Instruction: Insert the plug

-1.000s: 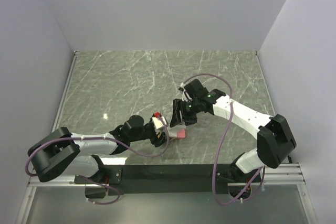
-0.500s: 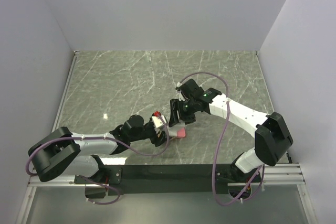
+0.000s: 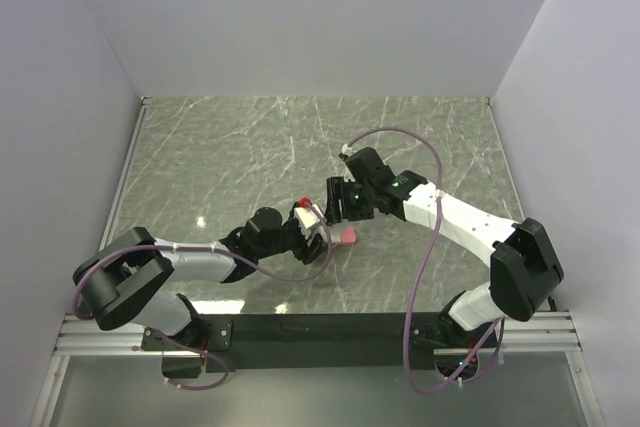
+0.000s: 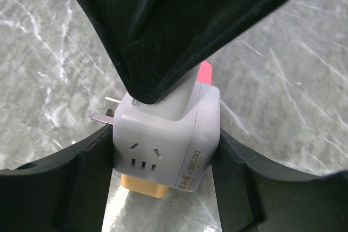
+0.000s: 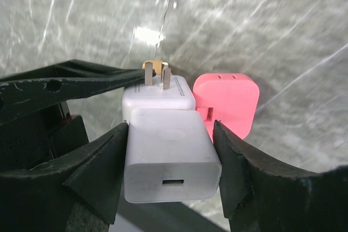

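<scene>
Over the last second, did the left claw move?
Yes. The left gripper, shut on the white socket cube, has slid away from the black rail, slightly right, nearer the right gripper holding the white charger.

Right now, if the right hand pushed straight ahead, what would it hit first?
The right hand grips a white charger, which would meet the cube adapter in the left hand; they may touch.

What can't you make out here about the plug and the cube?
Left wrist: the right end effector covers the plug, hiding where it meets the cube.
Right wrist: the plug's body blocks its own prongs and the socket face.
Top view: both parts too small to tell apart.
Orange part: mostly hidden under the cube, left wrist.
</scene>
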Motion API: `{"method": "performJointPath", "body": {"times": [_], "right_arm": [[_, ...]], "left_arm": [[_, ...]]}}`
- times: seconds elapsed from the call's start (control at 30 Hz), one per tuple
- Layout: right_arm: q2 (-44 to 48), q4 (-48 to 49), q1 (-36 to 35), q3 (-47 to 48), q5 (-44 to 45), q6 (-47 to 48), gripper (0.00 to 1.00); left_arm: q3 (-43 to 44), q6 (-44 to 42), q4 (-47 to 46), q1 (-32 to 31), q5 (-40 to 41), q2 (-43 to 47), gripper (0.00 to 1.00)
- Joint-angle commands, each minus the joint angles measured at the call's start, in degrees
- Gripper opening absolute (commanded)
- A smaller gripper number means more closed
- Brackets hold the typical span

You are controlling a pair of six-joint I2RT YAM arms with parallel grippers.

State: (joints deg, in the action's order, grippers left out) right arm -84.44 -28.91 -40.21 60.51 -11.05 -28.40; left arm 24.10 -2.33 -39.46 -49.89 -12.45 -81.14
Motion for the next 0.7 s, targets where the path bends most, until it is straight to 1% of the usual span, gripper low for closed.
{"method": "performJointPath", "body": {"times": [0.0,0.03,0.1,0.17,0.2,0.23,0.27,0.3,0.37,0.4,0.43,0.47,0.67], "right_arm": [[-3.0,5.0,-1.6,-2.7,4.4,-2.1,0.00],[-3.0,5.4,-1.2,-2.6,4.6,-1.9,0.00],[-2.9,7.0,-0.6,-2.7,4.5,-1.7,0.00],[-3.0,7.7,0.1,-2.6,4.6,-1.2,0.00],[-2.9,8.7,0.2,-2.9,5.0,-1.1,0.00],[-2.7,9.4,0.7,-3.1,4.9,-1.0,0.00],[-2.7,10.1,1.3,-3.4,4.3,-1.2,0.00],[-2.7,10.8,1.6,-3.8,4.1,-1.3,0.00],[-2.8,12.2,2.3,-4.0,3.6,-1.4,0.00],[-2.8,13.2,2.9,-4.2,3.5,-1.3,0.00],[-2.9,13.4,3.2,-4.2,3.5,-1.1,0.00],[-3.0,13.7,3.4,-4.2,3.7,-0.6,0.00],[-4.2,16.2,5.7,-3.8,2.3,-0.1,0.00]], "left_arm": [[9.5,1.4,-22.3,-0.5,-1.0,2.6,0.48],[9.6,1.4,-22.2,-0.2,-0.5,2.7,0.58],[9.8,1.4,-21.7,0.2,-0.3,2.6,0.60],[10.0,1.9,-21.1,1.1,0.6,2.4,0.65],[9.8,2.0,-21.2,1.5,0.6,2.5,0.70],[9.7,2.0,-21.4,2.2,0.5,2.7,0.81],[9.3,2.0,-21.9,2.6,0.0,2.8,0.84],[9.2,4.0,-21.9,2.8,-0.4,3.0,0.85],[9.0,4.0,-21.7,3.1,-0.7,3.6,0.87],[9.0,4.0,-21.4,3.1,-0.6,3.9,0.89],[8.8,4.0,-21.3,3.1,-0.5,4.2,0.96],[8.5,3.8,-21.1,3.1,-0.2,5.1,0.97],[7.0,4.3,-19.7,3.7,1.3,7.6,0.98]]}}
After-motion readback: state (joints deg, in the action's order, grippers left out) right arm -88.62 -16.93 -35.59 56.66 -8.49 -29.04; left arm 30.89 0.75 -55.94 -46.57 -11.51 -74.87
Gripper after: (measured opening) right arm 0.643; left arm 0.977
